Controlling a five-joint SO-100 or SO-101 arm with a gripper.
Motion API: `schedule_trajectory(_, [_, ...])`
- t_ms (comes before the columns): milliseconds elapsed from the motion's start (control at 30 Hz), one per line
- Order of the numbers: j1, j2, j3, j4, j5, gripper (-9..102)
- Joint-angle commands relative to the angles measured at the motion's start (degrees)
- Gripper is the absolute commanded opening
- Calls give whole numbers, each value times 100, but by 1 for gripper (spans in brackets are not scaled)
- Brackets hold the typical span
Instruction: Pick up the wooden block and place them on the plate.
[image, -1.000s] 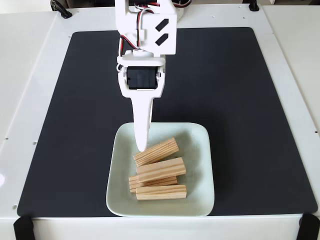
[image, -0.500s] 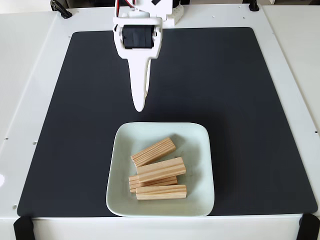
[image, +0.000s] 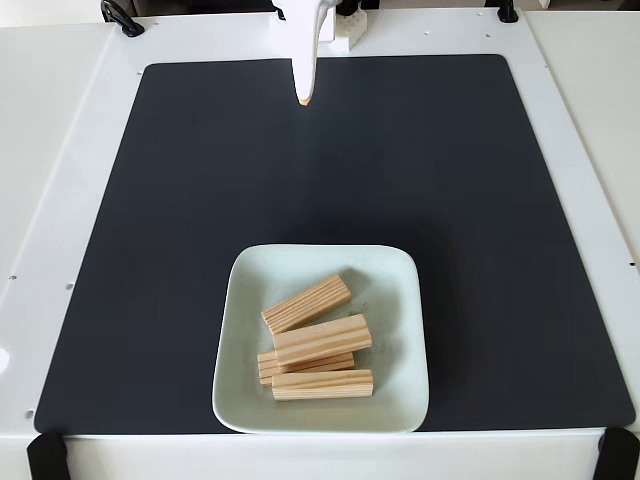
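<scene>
Four wooden blocks lie inside the plate (image: 400, 270), a square pale mint-white dish with rounded corners and a raised rim, set near the front edge of the black mat (image: 450, 170) in the fixed view. The uppermost wooden block (image: 307, 303) lies at a slant toward the plate's rear, its end grain facing lower left; the second wooden block (image: 322, 339) sits just in front of it, nearly level and resting partly on top of the third wooden block (image: 268, 363), of which little more than one end and a thin strip shows; the fourth wooden block (image: 322, 384) lies closest to the plate's front rim, parallel to that rim. All are light pine bars with lengthwise grain lines, touching or overlapping in a loose stack left of the plate's centre. No block lies on the mat or on the white table (image: 60, 130) around it, so the task appears complete, with nothing left to carry. The gripper (image: 304, 98) hangs at the mat's far edge, well apart from the plate, carrying nothing visible; its fingers appear as one narrow white blade with an orange tip, and whether the jaws are together cannot be told.
</scene>
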Motion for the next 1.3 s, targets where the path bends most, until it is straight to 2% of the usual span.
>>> schedule_trajectory(0, [-149,1775,1529,-677,-18,0])
schedule_trajectory(167, [-185,3639,2821,-677,-18,0])
schedule_trajectory(333, [-114,4729,3612,-598,0,0])
schedule_trajectory(800, [-123,4808,3595,1389,-9,0])
schedule_trajectory(1267, [-176,4790,3560,1441,-18,0])
